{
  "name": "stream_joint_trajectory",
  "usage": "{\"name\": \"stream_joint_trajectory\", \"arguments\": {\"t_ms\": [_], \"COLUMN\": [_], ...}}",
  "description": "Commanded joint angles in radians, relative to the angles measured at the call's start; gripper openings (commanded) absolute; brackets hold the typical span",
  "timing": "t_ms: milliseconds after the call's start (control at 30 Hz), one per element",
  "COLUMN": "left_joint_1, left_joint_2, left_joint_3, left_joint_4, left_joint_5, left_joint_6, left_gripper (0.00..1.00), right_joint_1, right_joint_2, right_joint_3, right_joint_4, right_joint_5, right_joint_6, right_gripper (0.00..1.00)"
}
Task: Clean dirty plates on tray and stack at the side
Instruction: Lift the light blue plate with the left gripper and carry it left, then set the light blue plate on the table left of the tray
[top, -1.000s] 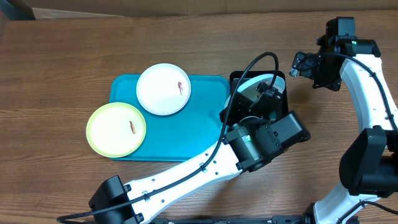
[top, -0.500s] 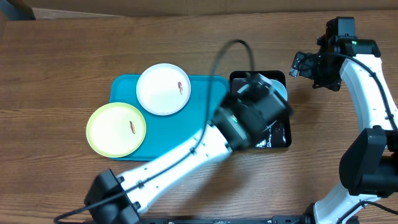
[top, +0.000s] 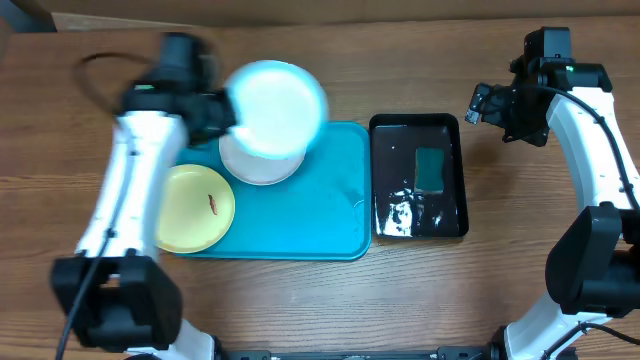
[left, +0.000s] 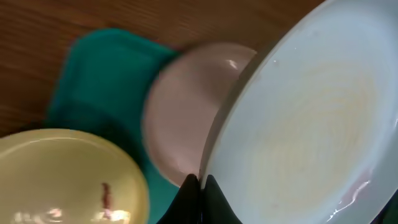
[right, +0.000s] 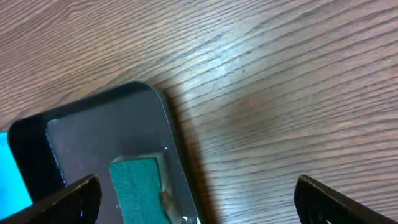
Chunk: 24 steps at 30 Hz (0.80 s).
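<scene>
overhead: the left arm (top: 125, 200) reaches up along the left side of the worktop (top: 330, 300) and looks blurred. the left pincer (top: 228, 112) is clamped on the rim of the aqua plate (top: 278, 92). this plate is in the air, face up, over the far edge of the teal tray (top: 310, 215). the tray's long axis goes left to right. there are three plates: the white plate (top: 262, 168) lies on the tray, partly covered by the aqua one. the yellow-green plate (top: 195, 208), with a red-brown smear, lies over the tray's left rim. the right arm (top: 590, 130) is bent at the right side. the right pincer (top: 478, 103) is beside one black tray (top: 420, 210) with one green sponge (top: 431, 168).

left wrist: the left pincer (left: 200, 183) has its fingers together on the aqua plate (left: 311, 124), which looks tilted here.

right wrist: the right pincer (right: 198, 186) has its fingers wide apart, with nothing between them, over the worktop (right: 280, 74).
</scene>
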Motion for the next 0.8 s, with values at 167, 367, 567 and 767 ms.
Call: {"name": "stream_joint_trajectory", "arguments": {"t_ms": [167, 367, 567, 767], "left_joint_1": [0.508, 0.713, 0.777, 0.769], "left_joint_2": [-0.010, 0.003, 0.004, 0.005], "left_joint_3": [0.008, -0.071, -0.237, -0.356], "left_joint_4": [-0.005, 0.032, 0.201, 0.355], "left_joint_5": [0.056, -0.090, -0.131, -0.118], "left_joint_6": [-0.009, -0.008, -0.008, 0.000], "left_gripper": [0.04, 0.04, 0.04, 0.04], "right_joint_1": [-0.001, -0.001, -0.001, -0.001], "right_joint_2": [-0.012, -0.012, -0.012, -0.012], "right_joint_3": [0.006, 0.006, 0.006, 0.006], "right_joint_4": [0.005, 0.005, 0.005, 0.005], "right_joint_5": [0.002, 0.002, 0.002, 0.002], "right_joint_6": [-0.001, -0.001, -0.001, -0.001], "right_gripper": [1.00, 1.00, 1.00, 1.00]}}
